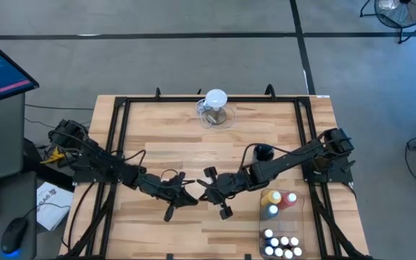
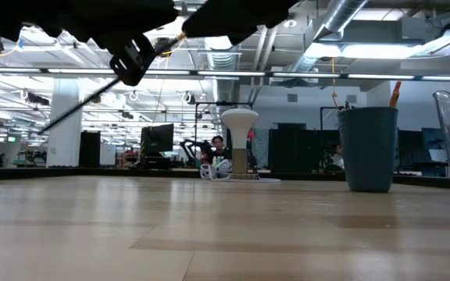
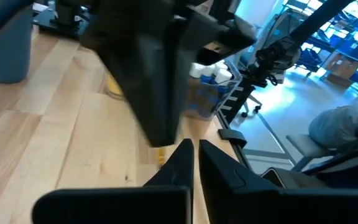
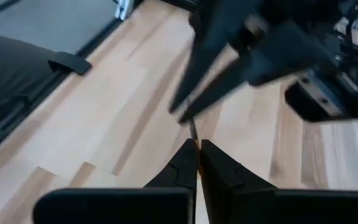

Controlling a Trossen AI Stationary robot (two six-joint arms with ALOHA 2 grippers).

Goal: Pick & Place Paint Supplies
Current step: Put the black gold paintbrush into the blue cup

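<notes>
Over table's middle, left gripper (image 1: 188, 198) reaches rightward, jaws together, tips meeting right gripper's tips. Between them thin dark paintbrush (image 4: 193, 131) bridges both grippers; right wrist view shows it pinched between right fingers, other end at left gripper's closed tips. Right gripper (image 1: 202, 189) points leftward, jaws clamped on paintbrush. Farther back, lamp with white round top (image 1: 216, 106) near table's far edge. Dark cup (image 1: 263, 152) beside right arm. At right front, clear tray (image 1: 300, 230) holds yellow, pink-red, blue squeeze bottles (image 1: 277, 202) and white-capped paint bottles (image 1: 282, 245).
</notes>
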